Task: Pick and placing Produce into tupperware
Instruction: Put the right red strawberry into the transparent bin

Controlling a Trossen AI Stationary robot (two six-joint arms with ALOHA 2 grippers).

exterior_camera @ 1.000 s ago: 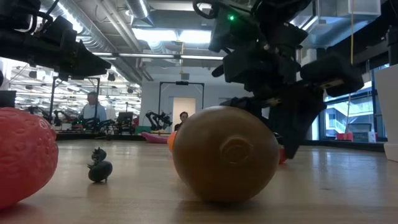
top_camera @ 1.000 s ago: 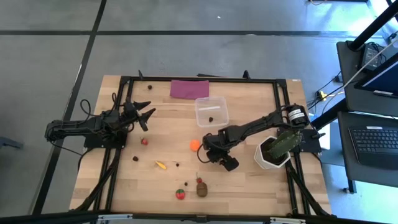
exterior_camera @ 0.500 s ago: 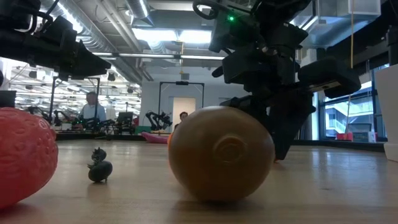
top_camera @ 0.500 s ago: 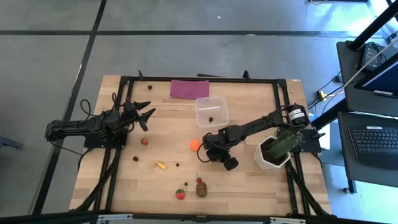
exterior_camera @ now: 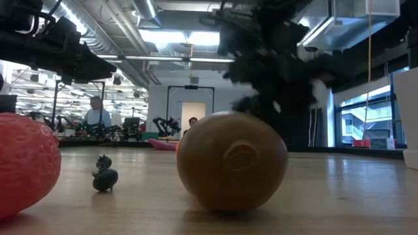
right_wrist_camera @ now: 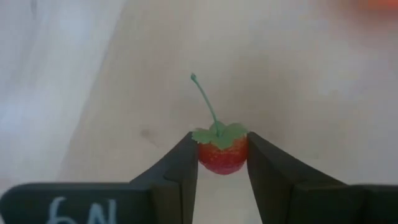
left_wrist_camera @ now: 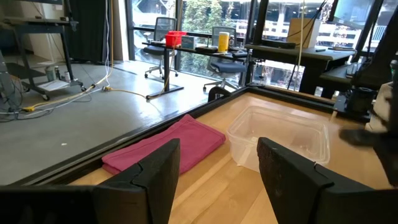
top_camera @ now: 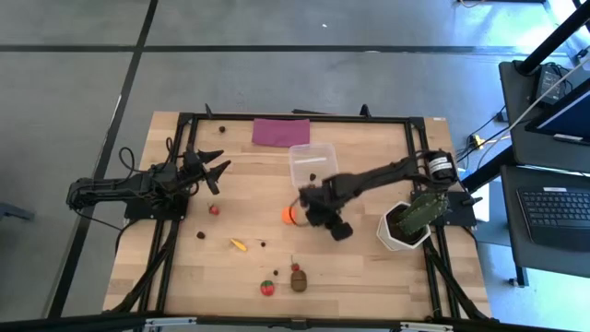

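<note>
1. Right gripper [top_camera: 304, 205]: above the table middle, in front of the clear square plastic tupperware [top_camera: 313, 164] and just right of the orange ball [top_camera: 289, 216]. Fingers [right_wrist_camera: 180, 168] clenched on a small red fruit with green leaf cap and thin green stem [right_wrist_camera: 219, 148], lifted off the light wooden table [top_camera: 249, 267].
2. Left gripper [top_camera: 219, 170]: at the table's left side, fingers [left_wrist_camera: 155, 168] spread, grasping nothing.
3. Tupperware: beside the flat magenta cloth [top_camera: 280, 131], 1 tiny dark bit inside.
4. Loose produce on the table: yellow banana [top_camera: 238, 245], red strawberry [top_camera: 267, 288], brown oval lump [top_camera: 300, 281], small red piece [top_camera: 214, 209].
5. Green cactus-like plant in white pot [top_camera: 412, 221]: right edge.
</note>
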